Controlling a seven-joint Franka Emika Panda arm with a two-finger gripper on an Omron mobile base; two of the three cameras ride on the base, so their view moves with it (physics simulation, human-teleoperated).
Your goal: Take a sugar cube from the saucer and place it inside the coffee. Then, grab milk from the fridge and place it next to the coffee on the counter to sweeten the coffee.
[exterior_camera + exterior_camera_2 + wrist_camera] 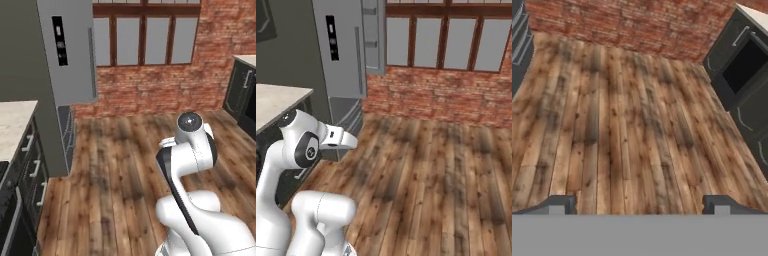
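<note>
- Gripper [640, 204]: 2 dark fingertips at the bottom of the hand view, spread wide, nothing between them. It looks down at bare wood floor [622, 125], so it's carrying nothing.
- Arm [192, 150] sits folded up close over the base, lower right of the left base view and lower left of the right base view. Likely tucked for driving, not reaching.
- Fridge [70, 50]: 1, tall grey, upper left of both base views, black control strip on its front. 1 door [375, 35] stands swung open toward the window; judging by that, it's ready for the milk grab. Interior isn't readable from here.
- Counter [12, 127]: beige stone slab at the left edge of the left base view, over dark drawers [32, 167] with 3 silver bar handles visible. Same slab at the left edge of the right base view [276, 102].
- Mug, saucer, sugar cube, milk carton: I can't place any of them from here; the visible stretch of counter top is bare.
- Judgement: base is in transit over open floor, fridge is the closer target, milk step looks like the one in hand.
- Others: 1 brick wall [446, 97], 1 multi-pane window [145, 32], 1 dark cabinet run with an oven-like opening, upper right of hand view [744, 65].
</note>
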